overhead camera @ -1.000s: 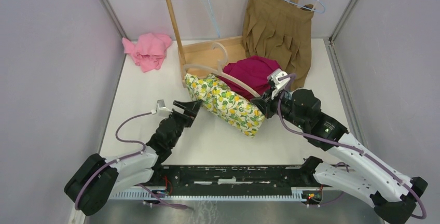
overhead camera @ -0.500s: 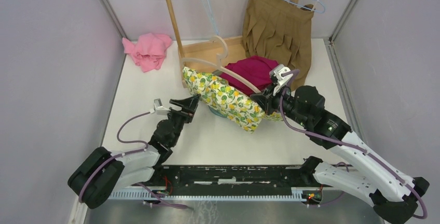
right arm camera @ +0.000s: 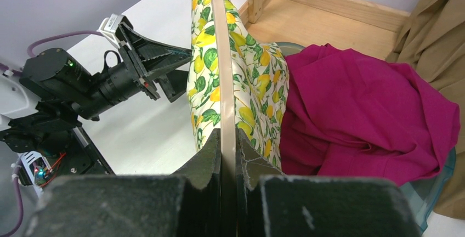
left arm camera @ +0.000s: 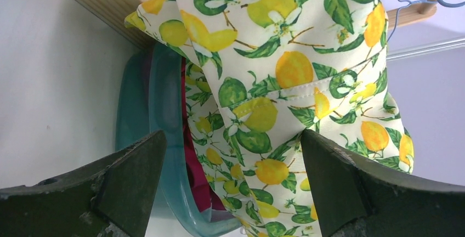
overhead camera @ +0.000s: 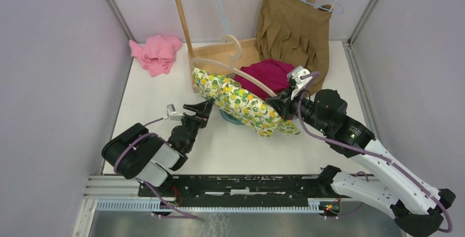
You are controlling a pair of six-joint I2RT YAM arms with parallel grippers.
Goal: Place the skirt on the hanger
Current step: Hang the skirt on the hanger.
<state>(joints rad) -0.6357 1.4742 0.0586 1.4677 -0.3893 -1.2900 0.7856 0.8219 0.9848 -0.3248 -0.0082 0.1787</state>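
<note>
Right wrist view: right gripper (right arm camera: 227, 138) clenched on the bar of the pale hanger (right arm camera: 215, 39). Lemon-print skirt (right arm camera: 252, 78) draped along that bar, hanging over a teal basin (left arm camera: 164, 154), magenta cloth (right arm camera: 356, 105) beside it. Left gripper (overhead camera: 200, 107) spread wide, holding nothing, just beside the skirt's left edge.
</note>
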